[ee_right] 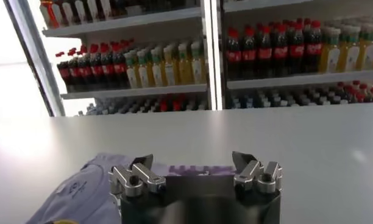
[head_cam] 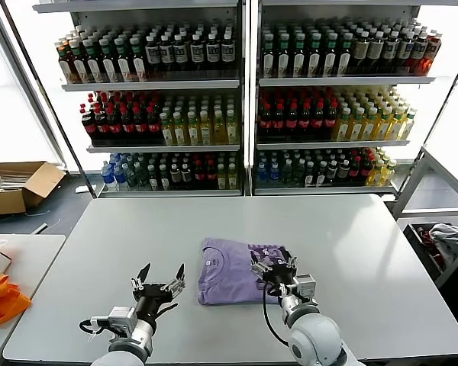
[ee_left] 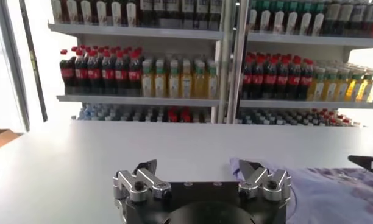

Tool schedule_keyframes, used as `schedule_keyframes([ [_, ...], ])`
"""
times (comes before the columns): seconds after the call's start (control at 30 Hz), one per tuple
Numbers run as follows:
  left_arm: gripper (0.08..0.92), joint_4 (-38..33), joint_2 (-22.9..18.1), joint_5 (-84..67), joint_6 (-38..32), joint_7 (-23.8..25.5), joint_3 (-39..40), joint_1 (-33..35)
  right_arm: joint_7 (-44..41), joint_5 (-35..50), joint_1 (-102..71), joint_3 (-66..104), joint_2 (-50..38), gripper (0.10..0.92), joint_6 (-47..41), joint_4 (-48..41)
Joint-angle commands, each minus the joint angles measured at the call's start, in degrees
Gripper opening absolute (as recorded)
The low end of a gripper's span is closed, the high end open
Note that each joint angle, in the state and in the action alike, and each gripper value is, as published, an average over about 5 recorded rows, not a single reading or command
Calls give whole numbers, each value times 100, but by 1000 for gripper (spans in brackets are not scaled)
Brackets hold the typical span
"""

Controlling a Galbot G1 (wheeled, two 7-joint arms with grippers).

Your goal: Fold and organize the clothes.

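Observation:
The lavender T-shirt (head_cam: 229,271) lies folded into a rough square near the middle of the grey table (head_cam: 366,252), its dark purple print (head_cam: 266,250) showing at its right side. My right gripper (head_cam: 273,265) stands open over the shirt's right edge, nothing between its fingers; its own view shows the shirt (ee_right: 83,189) and print strip just beyond the open gripper (ee_right: 192,163). My left gripper (head_cam: 161,274) is open to the left of the shirt, over bare table. In the left wrist view the gripper (ee_left: 198,169) is open and the shirt (ee_left: 333,189) lies off to one side.
Shelves of bottled drinks (head_cam: 237,99) stand behind the table. An orange fabric bag (head_cam: 0,297) sits on a side table at the left. A cardboard box (head_cam: 15,187) rests on the floor at the left, a grey-white cloth bundle (head_cam: 446,238) at the right.

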Motion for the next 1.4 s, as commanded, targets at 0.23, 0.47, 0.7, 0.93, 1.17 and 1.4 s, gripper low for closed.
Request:
schedule_keyframes([
  [0.23,823,9,-42,29,4,9,44,76,667,1260,-190,156,-10,823,-502,-25],
  [0.47,822,2,-76,46,-3,18,90,93,697,1263,-181,129,66,823,-514,-109],
  [0.7,823,-57,-88,65,-20,30,69,155,704,1221,-243,251,93,823,-482,171],
  [0.93,823,-324,-175,578,-303,178,-28,258,315,-432,-410,585,-81,823,-191,1141],
  [1.17,823,-592,-268,793,-571,270,-186,406,132,-1469,-1137,1206,-1011,823,44,1312],
  [1.4,822,-576,-287,650,-623,282,-231,359,293,-1332,-1645,1514,-1039,823,443,1074],
])
